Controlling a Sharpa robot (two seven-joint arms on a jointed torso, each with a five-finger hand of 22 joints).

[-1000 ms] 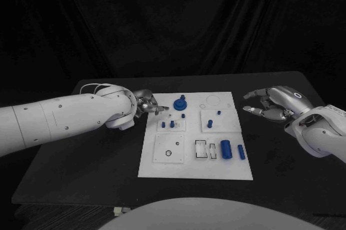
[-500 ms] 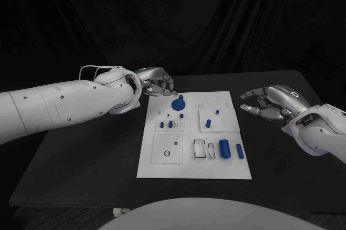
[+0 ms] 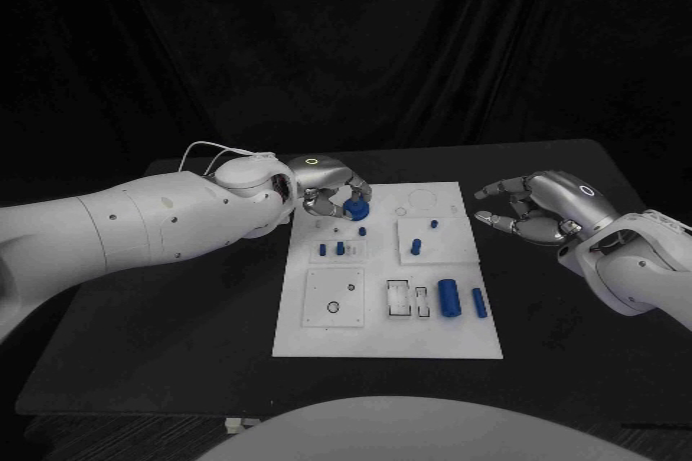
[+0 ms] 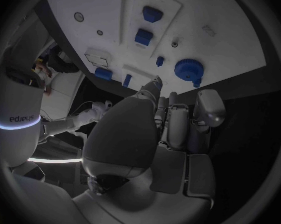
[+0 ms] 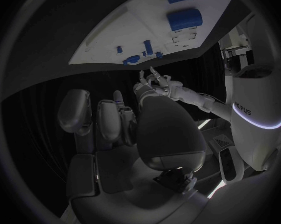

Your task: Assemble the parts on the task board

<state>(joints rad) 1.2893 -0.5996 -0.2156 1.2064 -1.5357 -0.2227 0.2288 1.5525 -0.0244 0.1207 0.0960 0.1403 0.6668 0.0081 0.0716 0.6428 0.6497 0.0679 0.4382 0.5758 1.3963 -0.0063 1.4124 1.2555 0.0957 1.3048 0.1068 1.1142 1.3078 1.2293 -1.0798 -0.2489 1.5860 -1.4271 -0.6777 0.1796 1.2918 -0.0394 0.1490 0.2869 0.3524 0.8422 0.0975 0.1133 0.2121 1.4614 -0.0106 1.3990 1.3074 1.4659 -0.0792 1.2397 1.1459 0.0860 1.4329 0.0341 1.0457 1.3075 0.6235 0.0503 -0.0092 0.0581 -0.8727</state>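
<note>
Work surface: black table point(image 3: 173, 321) with a matte top. Backdrop: black curtain point(image 3: 346, 61) hanging in vertical folds directly behind the table's far edge

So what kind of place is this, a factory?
More likely a robotics lab or test bench: a black table against dark drapes and a white task board with small blue parts.
</note>
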